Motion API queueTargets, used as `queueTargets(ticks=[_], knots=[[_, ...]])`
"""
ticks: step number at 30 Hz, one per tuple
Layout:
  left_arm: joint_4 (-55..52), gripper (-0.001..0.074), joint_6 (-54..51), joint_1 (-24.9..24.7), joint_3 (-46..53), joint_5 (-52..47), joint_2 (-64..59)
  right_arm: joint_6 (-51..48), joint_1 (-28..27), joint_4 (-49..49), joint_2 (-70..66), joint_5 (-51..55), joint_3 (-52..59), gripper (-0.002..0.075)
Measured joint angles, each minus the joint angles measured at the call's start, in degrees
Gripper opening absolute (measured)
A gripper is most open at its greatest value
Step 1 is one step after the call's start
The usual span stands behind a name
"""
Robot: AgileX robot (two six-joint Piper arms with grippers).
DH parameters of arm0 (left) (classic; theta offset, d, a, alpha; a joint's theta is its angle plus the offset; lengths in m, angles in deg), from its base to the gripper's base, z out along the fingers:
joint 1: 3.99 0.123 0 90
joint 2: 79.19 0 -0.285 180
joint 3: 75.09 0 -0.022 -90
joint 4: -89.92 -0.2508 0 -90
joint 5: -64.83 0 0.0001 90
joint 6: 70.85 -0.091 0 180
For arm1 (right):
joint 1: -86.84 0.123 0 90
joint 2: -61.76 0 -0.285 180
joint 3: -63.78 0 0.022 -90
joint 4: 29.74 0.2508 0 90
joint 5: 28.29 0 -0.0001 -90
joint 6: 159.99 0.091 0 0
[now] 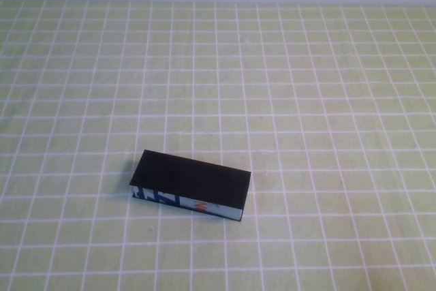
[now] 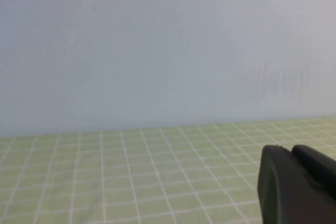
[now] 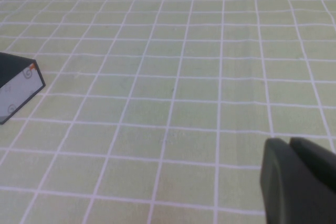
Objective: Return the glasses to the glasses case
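The glasses case (image 1: 191, 182) lies with its lid down on the table, a little left of centre and near the front, its black top up and its light blue printed edge facing the robot. One end of the glasses case (image 3: 18, 85) also shows in the right wrist view. The glasses are out of view. Neither arm appears in the high view. My left gripper (image 2: 289, 148) hangs above the cloth facing the back wall, its fingers pressed together on nothing. My right gripper (image 3: 287, 140) is shut and empty over bare cloth, well apart from the case.
A light green cloth with a white grid (image 1: 306, 100) covers the whole table. A plain pale wall (image 2: 157, 51) rises behind the table's far edge.
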Motion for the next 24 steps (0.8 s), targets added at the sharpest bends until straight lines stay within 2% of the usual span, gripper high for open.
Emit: queueTargets(ticks=[4, 6, 10, 12, 17, 24], knots=[[-25.2, -0.0002, 20.7, 6.4, 0.0, -2.4, 0.0, 0.0, 0.0, -0.1, 0.0, 0.0, 0.0, -0.0011], [-38.1, -0.0002, 35.6, 11.0, 0.0, -5.8, 0.0, 0.0, 0.0, -0.1, 0.0, 0.0, 0.0, -0.0011], [-53.7, -0.0002, 53.7, 17.3, 0.0, -14.7, 0.4, 0.0, 0.0, -0.1, 0.0, 0.0, 0.0, -0.0011], [-56.7, -0.0002, 57.3, 17.9, 0.0, -19.4, 0.4, 0.0, 0.0, -0.1, 0.0, 0.0, 0.0, -0.0011], [-58.9, -0.0002, 58.4, 18.2, 0.0, -29.1, 0.5, 0.0, 0.0, -0.1, 0.0, 0.0, 0.0, -0.0011], [-59.5, -0.0002, 58.2, 18.2, 0.0, -31.0, 0.5, 0.1, 0.0, 0.7, 0.0, 0.0, 0.0, -0.0012]])
